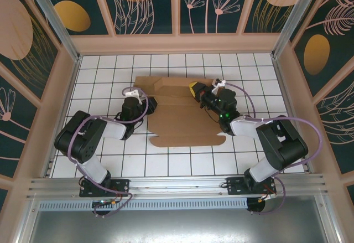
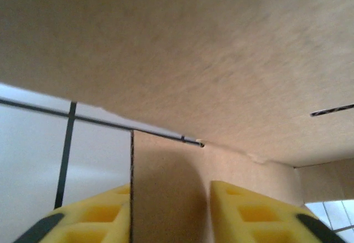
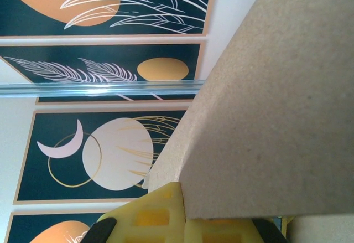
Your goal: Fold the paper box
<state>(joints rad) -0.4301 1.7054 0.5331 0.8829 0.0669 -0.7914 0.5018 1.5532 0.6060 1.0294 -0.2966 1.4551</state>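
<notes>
Your right gripper (image 1: 193, 89) pinches the box (image 1: 182, 124) at 1 o'clock, left gripper (image 1: 146, 103) spread apart at its 9 o'clock edge.

White tiled table (image 1: 99, 165) with dark grid lines, boxed in by teal wall panels (image 1: 146, 5), orange discs and pale leaves, beige frames.

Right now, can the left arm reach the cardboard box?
Probably yes. The left end effector sits right at the paper box's left edge, and in its wrist view cardboard shows close between its open yellow fingers, with nothing in the way.
</notes>
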